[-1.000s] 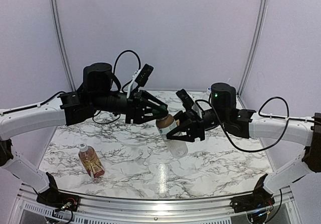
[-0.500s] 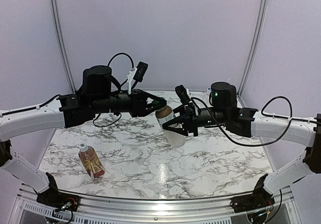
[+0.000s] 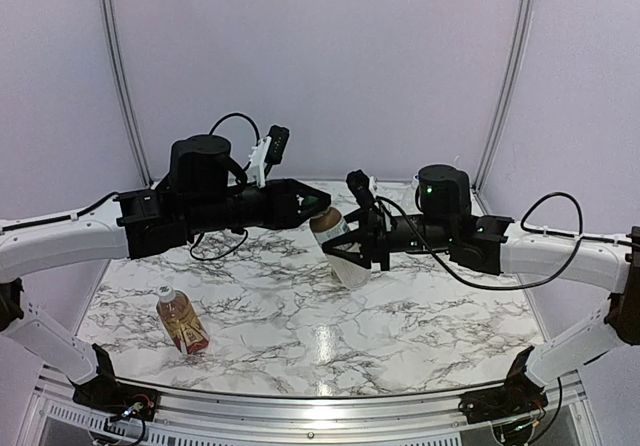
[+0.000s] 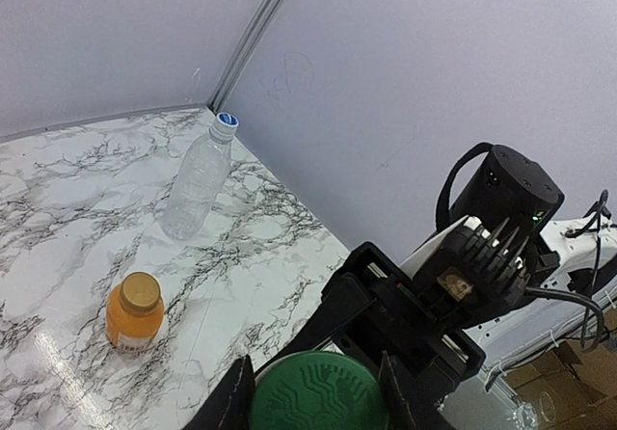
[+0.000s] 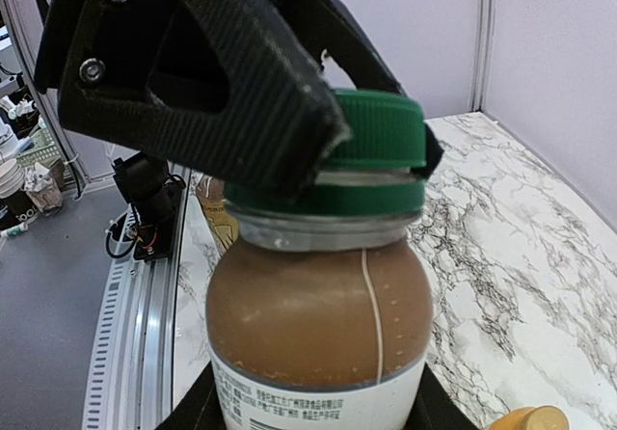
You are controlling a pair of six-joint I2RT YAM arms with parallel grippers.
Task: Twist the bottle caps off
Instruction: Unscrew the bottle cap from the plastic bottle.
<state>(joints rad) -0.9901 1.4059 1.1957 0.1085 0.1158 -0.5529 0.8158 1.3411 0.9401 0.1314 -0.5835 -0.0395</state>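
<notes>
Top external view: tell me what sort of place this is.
Probably a robotics lab booth, not a home: a marble-patterned table closed in by plain panel walls with metal posts, and a left arm and right arm bolted at its near edge.

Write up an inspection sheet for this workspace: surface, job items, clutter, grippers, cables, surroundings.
Surface: marble-pattern table, with a glare streak near the front centre.
Job's things: brown bottle held in the air between the arms, green cap on its neck; tea bottle standing at front left, capped; orange juice bottle standing, capped; clear bottle standing near the far corner, capped.
Clutter: nothing seen.
Grippers: left gripper shut on the green cap; right gripper shut on the brown bottle's body.
Cables: black cables loop above the left wrist and trail from the right arm.
Surroundings: pale walls enclose the table.
</notes>
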